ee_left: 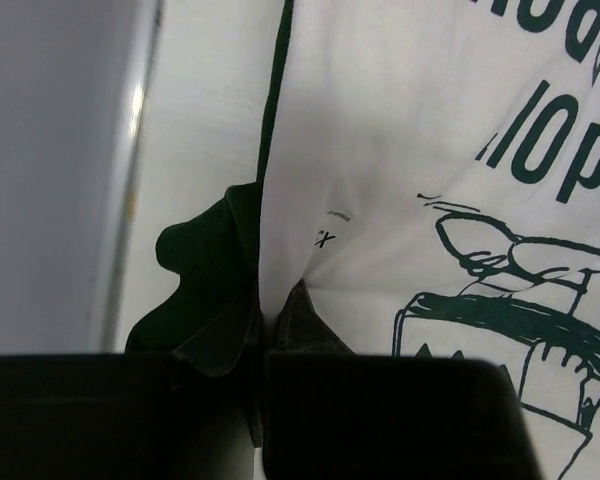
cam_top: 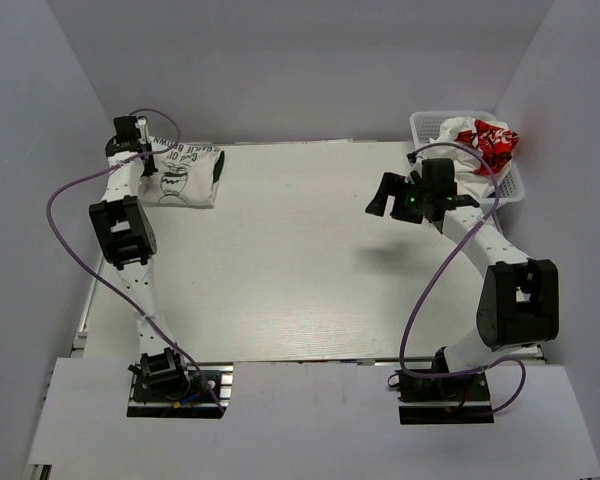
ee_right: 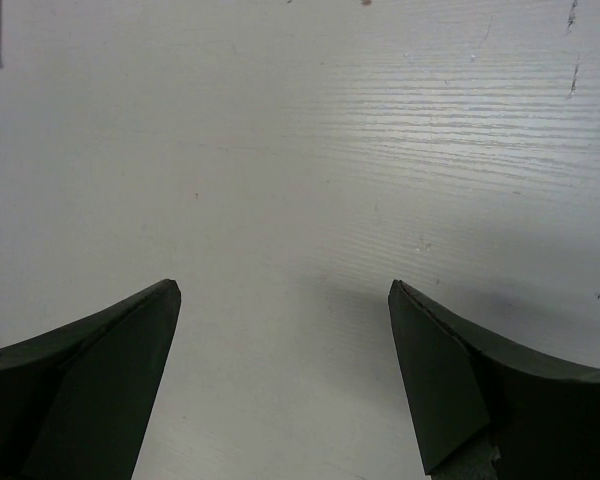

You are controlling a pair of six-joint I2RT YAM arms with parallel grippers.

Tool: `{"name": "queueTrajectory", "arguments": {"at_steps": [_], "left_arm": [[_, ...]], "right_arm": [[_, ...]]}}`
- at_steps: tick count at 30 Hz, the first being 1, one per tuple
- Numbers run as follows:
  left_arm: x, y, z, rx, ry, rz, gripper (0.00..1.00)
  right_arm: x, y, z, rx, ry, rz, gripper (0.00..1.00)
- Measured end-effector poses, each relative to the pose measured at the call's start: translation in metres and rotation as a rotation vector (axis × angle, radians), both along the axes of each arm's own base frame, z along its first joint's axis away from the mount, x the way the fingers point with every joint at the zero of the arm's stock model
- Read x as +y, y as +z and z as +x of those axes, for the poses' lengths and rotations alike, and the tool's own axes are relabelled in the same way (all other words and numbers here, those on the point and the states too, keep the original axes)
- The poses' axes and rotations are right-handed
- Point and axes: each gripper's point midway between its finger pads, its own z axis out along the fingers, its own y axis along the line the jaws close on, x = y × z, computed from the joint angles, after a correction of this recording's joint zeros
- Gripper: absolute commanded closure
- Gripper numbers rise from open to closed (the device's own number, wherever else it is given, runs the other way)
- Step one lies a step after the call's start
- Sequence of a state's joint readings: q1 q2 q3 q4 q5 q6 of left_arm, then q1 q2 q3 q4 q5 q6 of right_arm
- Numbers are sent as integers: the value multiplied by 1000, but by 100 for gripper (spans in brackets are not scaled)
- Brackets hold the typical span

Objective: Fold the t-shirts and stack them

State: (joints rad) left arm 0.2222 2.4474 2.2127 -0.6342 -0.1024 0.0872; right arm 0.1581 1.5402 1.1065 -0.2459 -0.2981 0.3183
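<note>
The left arm stretches to the far-left corner of the desk [cam_top: 300, 260], its left hand [ee_left: 265, 325] pinched on the folded off-white t-shirt [cam_top: 185, 178]. The right hand [ee_right: 285, 300] hovers above the desk, spread wide. 2 tees show: 1 on the desk and 1 white-and-red t-shirt [cam_top: 485, 142] in the basket [cam_top: 420, 122].

The white wood-grain table [cam_top: 300, 260] carries a folded off-white t-shirt [cam_top: 185, 180] with dark green print. Well apart to that t-shirt's right, along the same far edge, stands a white plastic basket [cam_top: 420, 128].
</note>
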Motion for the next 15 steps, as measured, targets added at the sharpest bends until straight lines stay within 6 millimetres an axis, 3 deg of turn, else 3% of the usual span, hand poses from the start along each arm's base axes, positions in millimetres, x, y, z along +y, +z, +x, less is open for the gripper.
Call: {"name": "queueTrajectory", "arguments": {"at_steps": [5, 9, 14, 15], "left_arm": [[29, -7, 13, -18, 33, 68, 100], [39, -26, 9, 17, 52, 88, 100], [43, -26, 10, 9, 73, 100, 99], [45, -26, 10, 9, 79, 103, 89]], "right_arm": [[-4, -3, 1, 12, -7, -25, 10], [-9, 0, 5, 11, -26, -54, 10], [-14, 3, 10, -7, -47, -77, 10], [-15, 3, 11, -8, -50, -80, 10]]}}
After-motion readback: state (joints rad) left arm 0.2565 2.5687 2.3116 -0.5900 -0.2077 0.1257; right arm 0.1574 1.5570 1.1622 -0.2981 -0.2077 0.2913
